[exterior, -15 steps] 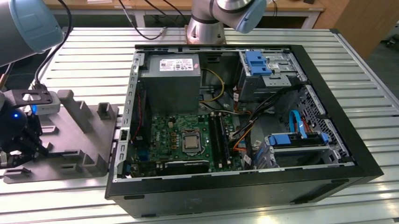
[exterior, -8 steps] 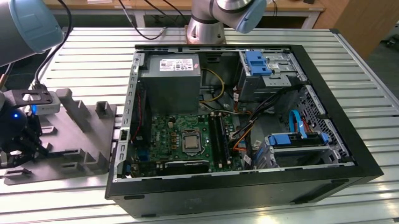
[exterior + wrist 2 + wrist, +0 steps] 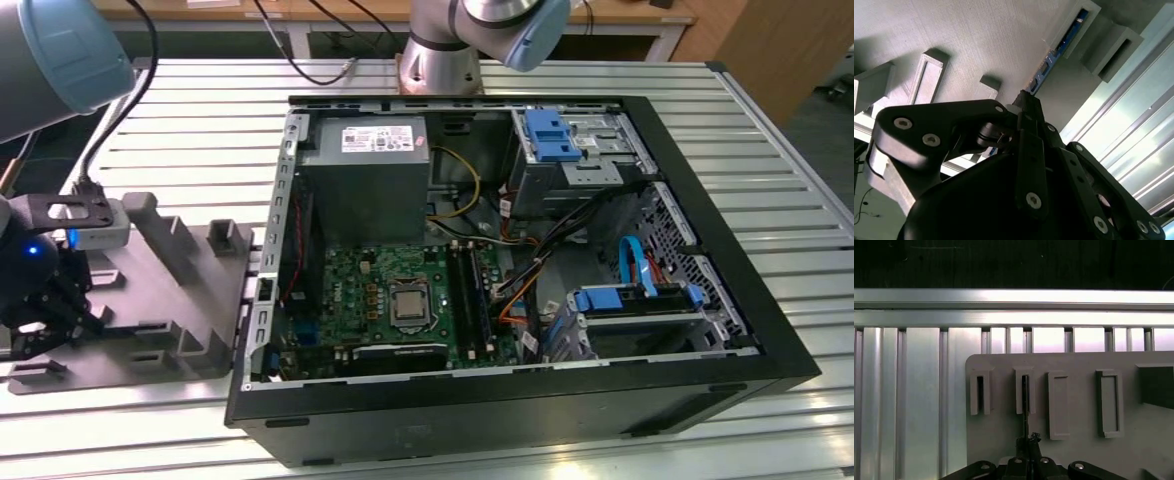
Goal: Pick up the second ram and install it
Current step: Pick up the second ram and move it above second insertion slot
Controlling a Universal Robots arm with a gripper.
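The second ram (image 3: 1050, 61) is a thin dark-blue strip standing on edge in a slot of the grey holder block (image 3: 979, 35). In the first wrist view the second ram (image 3: 1025, 405) shows as a dark line running from a slot to my fingertips. My gripper (image 3: 1024, 102) is shut on the strip's near end, with the black fingers pressed together around it. The gripper (image 3: 1027, 441) sits low against the grey holder block (image 3: 1074, 365). At the exterior view's far left, my gripper (image 3: 43, 315) hangs over the holder block (image 3: 174, 290), well away from the green motherboard (image 3: 387, 290).
An open black computer case (image 3: 694, 330) lies on the slatted aluminium table (image 3: 200, 120). Inside are a grey power-supply box (image 3: 367, 150), black slot rails (image 3: 467, 290), cables and blue drive brackets (image 3: 550, 135). The holder has several raised slot posts.
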